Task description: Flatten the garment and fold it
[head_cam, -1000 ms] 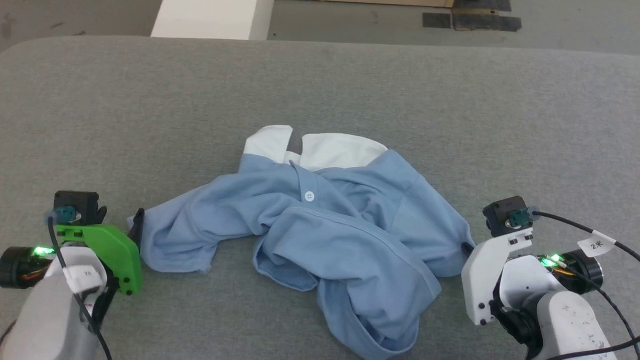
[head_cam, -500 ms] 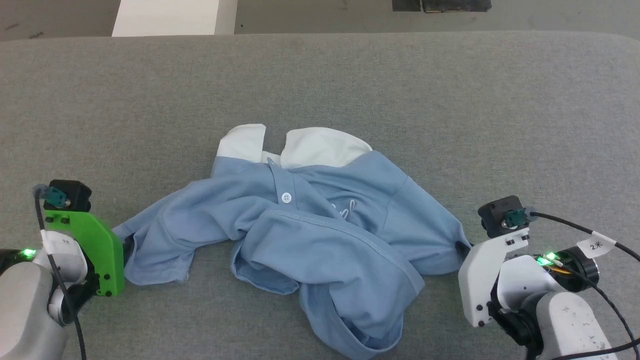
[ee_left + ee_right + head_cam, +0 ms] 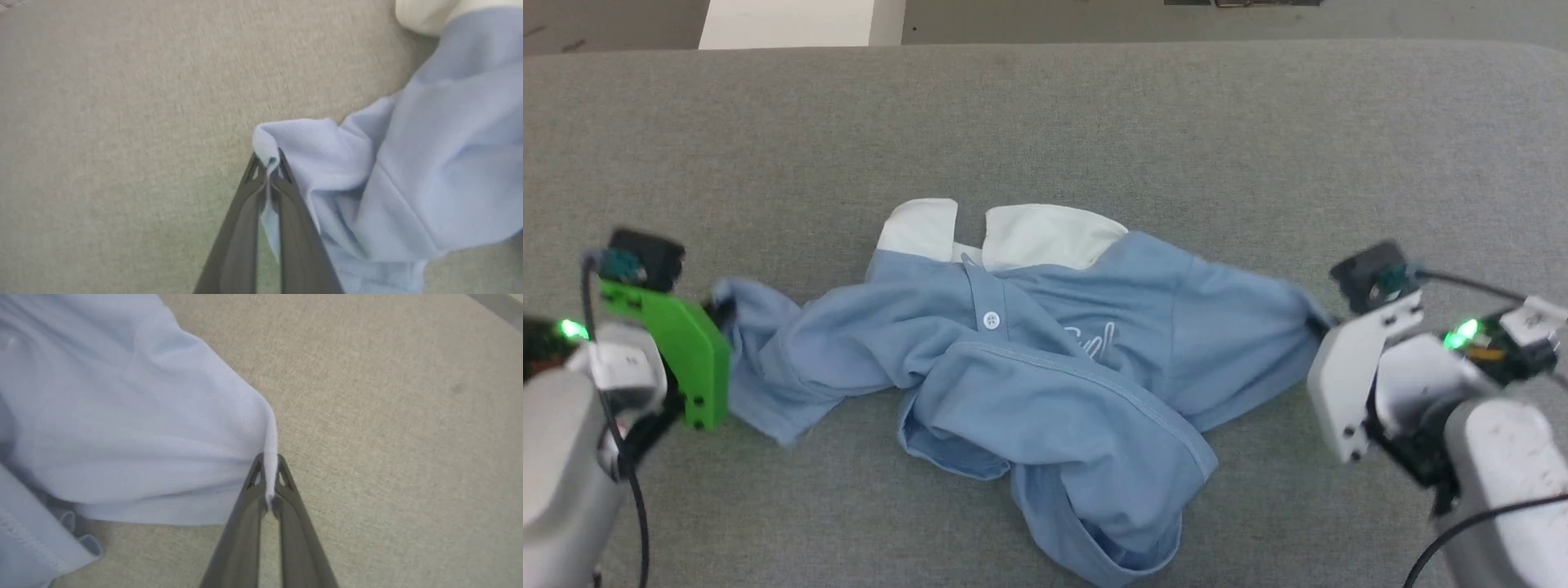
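Grey, tightly woven cloth covers the broad padded surface [image 3: 1045,122], whose far edge rounds off at the corners. Beyond it lie a strip of dull floor [image 3: 605,20] and a white block [image 3: 784,20].

In its wrist view, the left gripper [image 3: 267,161] has two long dark fingers [image 3: 241,237], smooth and tapering, with small triangular cut-outs near the tips. They are pressed together on a bunched edge of the garment [image 3: 1045,367], and a thin tongue of pale blue knit pokes down between them. From the pinch the cloth swells into a soft rounded fold and runs off to that view's right.

The right gripper [image 3: 269,461] has fingers [image 3: 241,539] of the same shape, clamped on a narrow doubled edge of the shirt. The fine pitted knit shows clearly here, drawn away from the tips in shallow ridges.

Further out, in the head view, a green plastic bracket [image 3: 678,351] on the left wrist sits at the shirt's left end. A white bracket [image 3: 1347,384] on the right wrist sits at its right end. The garment lies between them near the middle of the surface. Its upper part is spread sideways, while its lower part is rumpled and doubled over, with a stitched hem running diagonally and a loose loop toward the near edge. The white collar [image 3: 1045,237] rests flat on the far side in two flaps. A small round white button [image 3: 991,319] sits on the placket, and white script stitching [image 3: 1090,339] marks the chest.
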Available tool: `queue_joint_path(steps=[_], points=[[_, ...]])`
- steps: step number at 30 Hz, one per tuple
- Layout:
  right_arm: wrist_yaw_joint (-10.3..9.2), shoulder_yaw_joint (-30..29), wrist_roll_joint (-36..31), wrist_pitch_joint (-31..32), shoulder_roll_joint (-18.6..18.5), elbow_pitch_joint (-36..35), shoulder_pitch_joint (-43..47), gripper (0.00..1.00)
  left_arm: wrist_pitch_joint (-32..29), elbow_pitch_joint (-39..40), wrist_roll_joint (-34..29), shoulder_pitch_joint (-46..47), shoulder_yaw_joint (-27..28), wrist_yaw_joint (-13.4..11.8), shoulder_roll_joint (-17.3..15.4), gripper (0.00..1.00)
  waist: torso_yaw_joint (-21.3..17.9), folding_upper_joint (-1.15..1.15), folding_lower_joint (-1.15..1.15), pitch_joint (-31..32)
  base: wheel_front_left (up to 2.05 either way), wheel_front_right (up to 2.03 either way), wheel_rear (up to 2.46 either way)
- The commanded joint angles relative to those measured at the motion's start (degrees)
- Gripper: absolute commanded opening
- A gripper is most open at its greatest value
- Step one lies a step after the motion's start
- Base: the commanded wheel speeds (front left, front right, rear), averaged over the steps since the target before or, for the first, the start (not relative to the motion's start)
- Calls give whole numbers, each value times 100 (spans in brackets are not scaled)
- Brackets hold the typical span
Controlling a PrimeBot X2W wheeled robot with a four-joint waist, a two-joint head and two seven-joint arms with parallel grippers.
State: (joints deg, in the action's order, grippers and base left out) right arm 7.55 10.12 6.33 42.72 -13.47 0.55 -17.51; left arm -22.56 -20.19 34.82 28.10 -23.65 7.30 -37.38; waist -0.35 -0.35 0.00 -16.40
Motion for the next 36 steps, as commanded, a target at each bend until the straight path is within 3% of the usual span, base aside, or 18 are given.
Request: queue_joint_path(steps=[1,6,9,21,28,36], points=[[-6,47,50,36,-175,-38,-271,0,176,51,-52,275,-40,18,-119,0,-7,35,0,9,0,0,0],[-6,219,205,152,-734,-73,-1052,0,858,198,-417,956,-15,12,-321,0,-37,35,0,66,0,0,0],[-6,355,272,257,-1036,-43,-1703,0,1105,313,-700,1353,62,-129,-428,0,-105,35,0,7,0,0,0],[-6,752,264,330,-1684,696,-4685,0,1640,560,-1331,3459,544,-999,-205,0,-245,35,0,-1044,0,0,0],[-6,311,-370,-447,-1350,1195,-6222,0,2188,510,-1550,4774,1003,-1597,-72,0,-376,35,0,-1764,0,0,0],[-6,-435,-1736,-1921,-780,1497,-7484,0,3133,424,-1730,5676,1428,-2108,-22,0,-447,35,0,-2141,0,0,0]])
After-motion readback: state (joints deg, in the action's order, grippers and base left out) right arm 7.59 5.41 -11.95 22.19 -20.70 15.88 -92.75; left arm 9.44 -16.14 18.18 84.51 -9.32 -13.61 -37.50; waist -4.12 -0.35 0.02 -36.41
